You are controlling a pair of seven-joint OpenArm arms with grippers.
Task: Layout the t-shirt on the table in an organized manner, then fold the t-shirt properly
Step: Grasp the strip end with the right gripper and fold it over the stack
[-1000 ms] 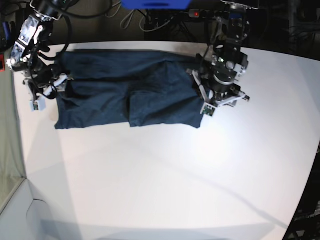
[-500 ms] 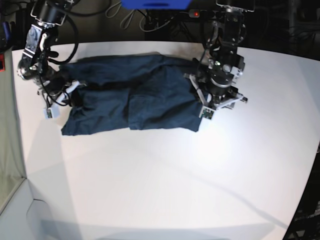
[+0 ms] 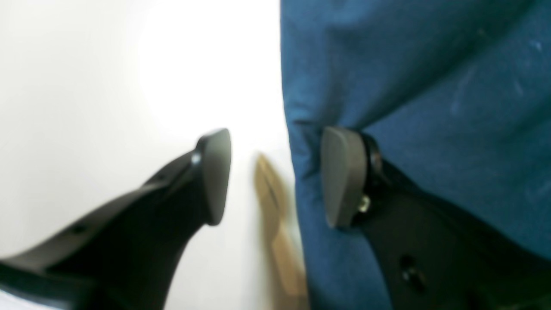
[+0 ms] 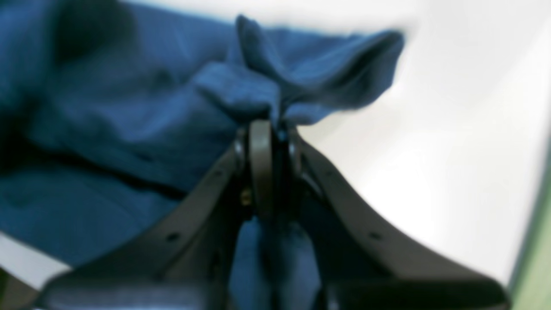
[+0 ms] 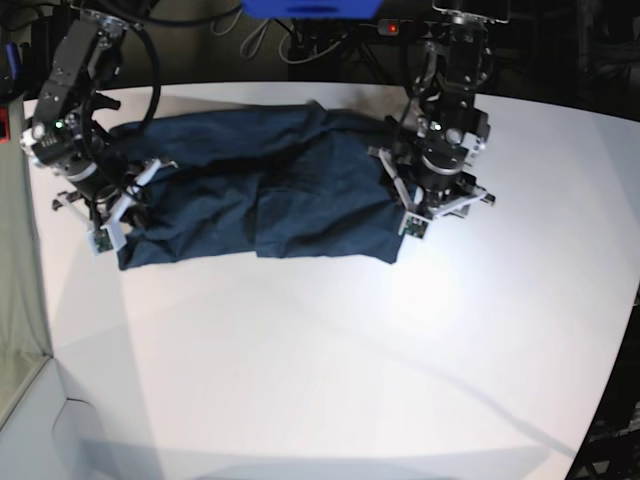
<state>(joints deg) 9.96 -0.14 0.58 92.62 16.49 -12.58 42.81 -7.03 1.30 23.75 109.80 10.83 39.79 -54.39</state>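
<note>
The dark navy t-shirt lies spread and wrinkled across the far half of the white table. At its left end my right gripper is shut on a pinch of fabric. In the right wrist view the closed gripper holds a bunched fold of the t-shirt above the table. My left gripper stands open at the shirt's right edge. In the left wrist view that gripper has one fingertip on the t-shirt and the other over bare table.
Cables, a blue object and a power strip with a red light sit behind the table's far edge. The table's left edge drops to a grey-green floor. A blurred tan streak lies beside the shirt's edge.
My right gripper has shut on the shirt's left end and shifted forward and inward, dragging and bunching that end. The left arm has barely moved and stays open.
</note>
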